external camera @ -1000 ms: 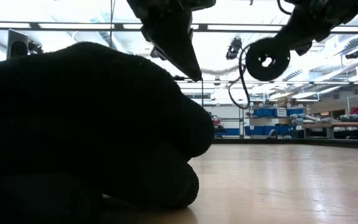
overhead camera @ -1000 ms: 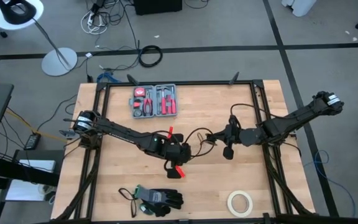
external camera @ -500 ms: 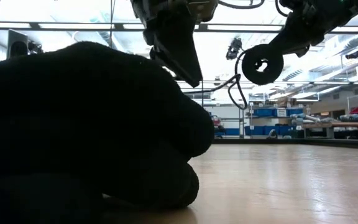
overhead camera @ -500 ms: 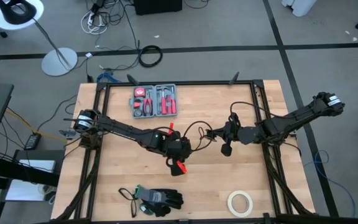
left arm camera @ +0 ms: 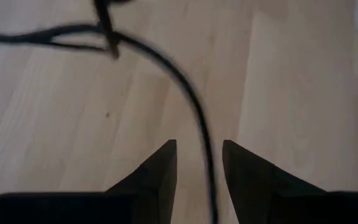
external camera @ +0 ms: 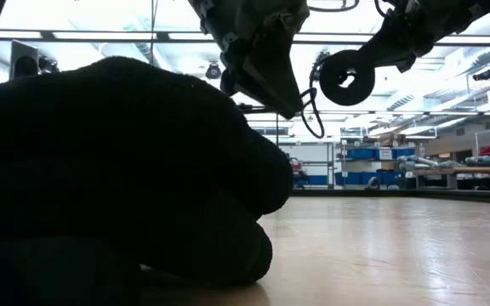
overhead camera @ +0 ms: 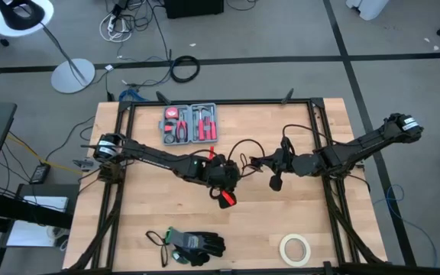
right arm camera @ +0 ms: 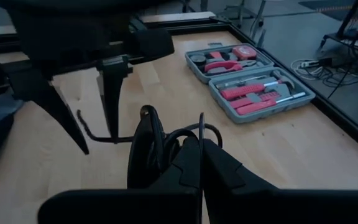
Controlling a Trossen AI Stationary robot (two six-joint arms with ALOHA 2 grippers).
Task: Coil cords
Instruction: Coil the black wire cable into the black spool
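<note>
My left fingers (left arm camera: 163, 171) stand parted, two dark tips with a gap between them, and the thin black cord (left arm camera: 191, 102) runs through that gap without my squeezing it. In the left wrist view the cord curves away from the gap over the pale wood, then bends into a tangle of strands further out. My left gripper (overhead camera: 225, 186) hangs above the middle of the wooden table (overhead camera: 319, 237), its red-tipped parts showing from above, with my left arm stretching back toward the table's left edge.

My right fingers (right arm camera: 185, 165) are clenched together, pinching the cord (right arm camera: 160, 140) where it has been gathered into a small round coil. The coil stands on edge just ahead of my fingertips. In the low view that coil (external camera: 341, 77) shows as a dark round disc held up off the table, with a loose tail drooping from it toward my left gripper (external camera: 270, 81). From above, my right gripper (overhead camera: 270, 169) sits just to the right of the left one, near the table's centre, and the cord (overhead camera: 243, 147) arcs between the two.

Further out, a grey open tool case (overhead camera: 190, 124) with red-handled tools lies toward the far edge of the table. A pair of black gloves (overhead camera: 197, 246) rests at the near edge and fills much of the low view as a dark mass. A roll of tape (overhead camera: 296, 249) lies at the near right.
</note>
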